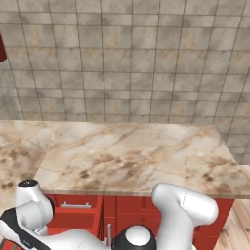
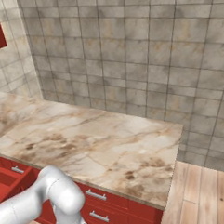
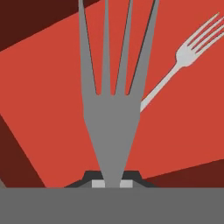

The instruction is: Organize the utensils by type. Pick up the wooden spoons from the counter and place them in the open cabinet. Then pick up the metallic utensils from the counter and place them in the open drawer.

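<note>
While the counter (image 1: 132, 156) lies bare of utensils in both base views, the hand view looks down into the open drawer (image 3: 48, 109), whose red floor spreads beneath the gripper (image 3: 112, 183). The jaws are closed on the handle of a grey metal fork (image 3: 111, 118), with the dark fingertips pinching it at the bottom of the view and the four tines running toward its top. The held fork's long axis lies across the gripper's own pointing direction, so it is held roughly flat above the drawer floor.

A second fork (image 3: 188, 52) rests on that red floor, up and to the right of the held one in the hand view, its handle slanting down-left until it disappears behind the held fork's neck. The two seem apart in depth, one in the grip and the other lying flat below, though how far above the floor the held fork hangs I cannot tell.

From the left base view, the drawer (image 1: 73, 215) stands pulled out under the counter's near edge at the left, and the arm bends low toward it. By my judgement the spoon step is done and this is the last fork. The coming release turns on the fork being over the drawer's floor, not its dark walls, which it appears to be.
</note>
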